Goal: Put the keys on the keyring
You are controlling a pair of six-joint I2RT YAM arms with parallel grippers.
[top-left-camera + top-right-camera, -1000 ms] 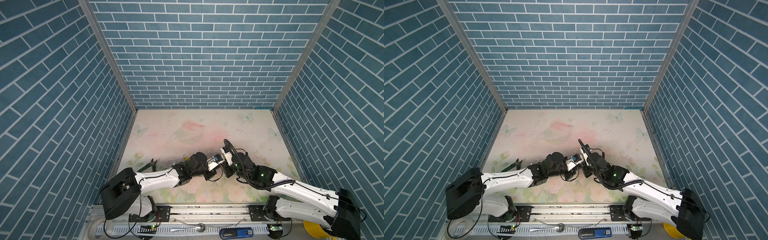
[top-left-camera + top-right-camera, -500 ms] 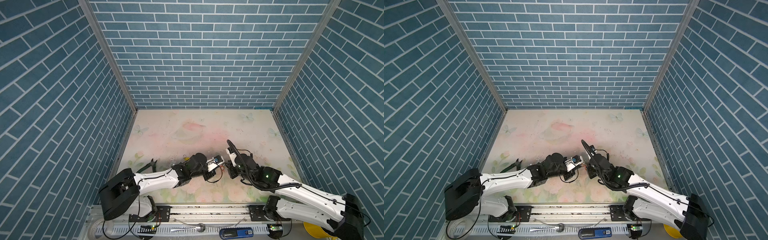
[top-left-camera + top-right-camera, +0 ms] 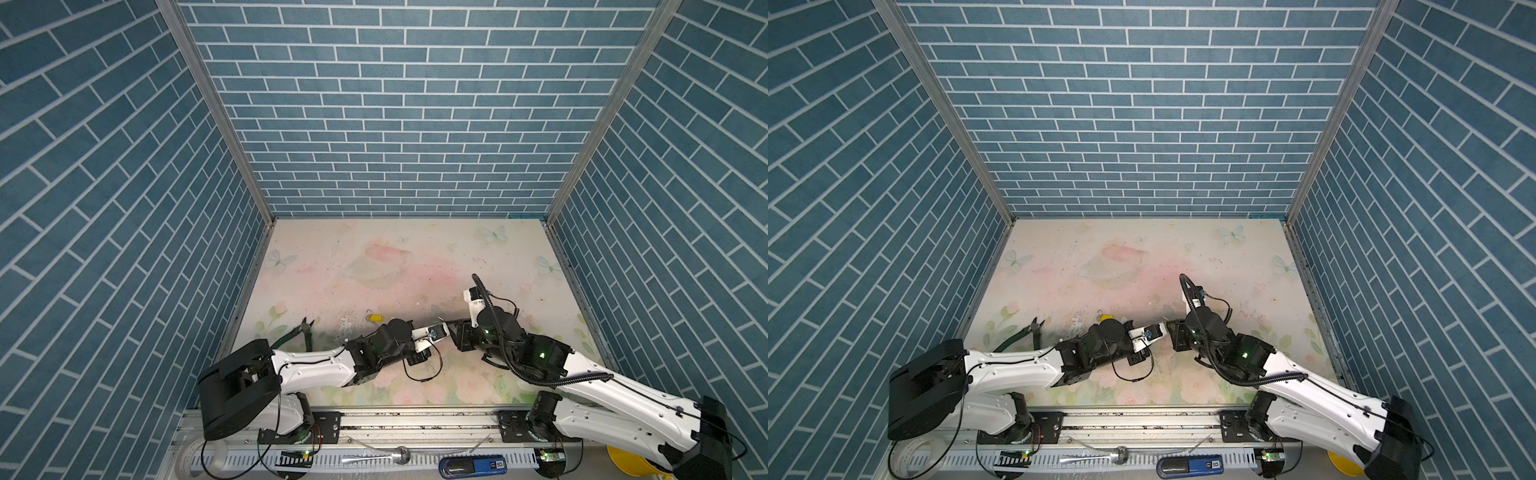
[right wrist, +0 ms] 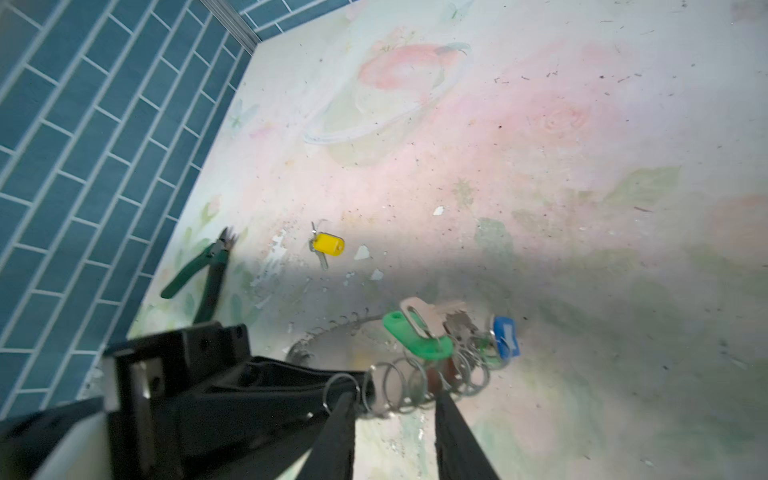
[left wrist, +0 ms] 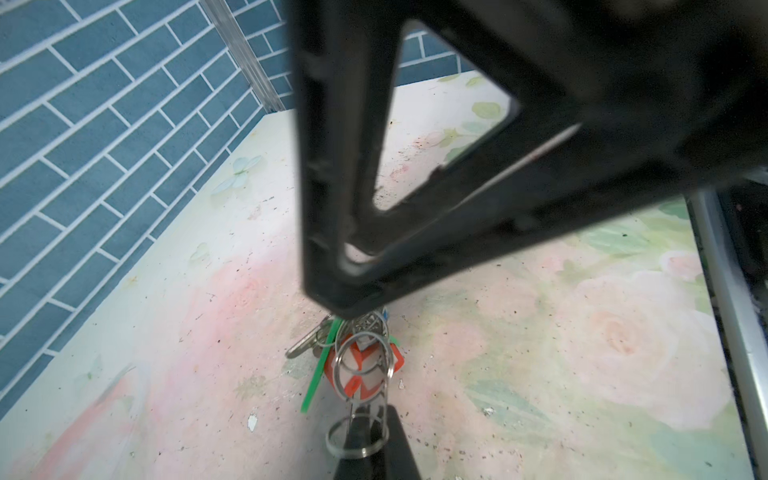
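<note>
**Keyring pinched at front centre; one key loose**

We find the keyring (image 4: pixel 399 384), a row of small silver metal rings edging a dark hoop, at the front middle of the floral-print tabletop (image 3: pixel 415 266). It lies where the two grippers meet, and the hoop itself is mostly hidden.

- **Axis:** the visible row of rings runs lengthwise from the left gripper (image 5: pixel 372 432) to the bunched keys.
- **Left gripper:** clamped tight on one end ring.
- **Right gripper (image 4: pixel 395 401):** fingers narrowly parted, with the ring row crossing just past their tips. We cannot tell whether they touch it.
- **On the rings:** a green plastic tag (image 4: pixel 415 336), a blue plastic tag (image 4: pixel 505 334), an orange-red plastic tag (image 5: pixel 361 368) and a plain silver key (image 5: pixel 305 347).
- **Off the rings:** a yellow-tagged silver key (image 4: pixel 328 244) lies flat, well apart from the keyring. In a top view its ring end points toward the back wall.
- **Also present:** green-handled cutters (image 4: pixel 208 266) lie near the left wall.
</note>
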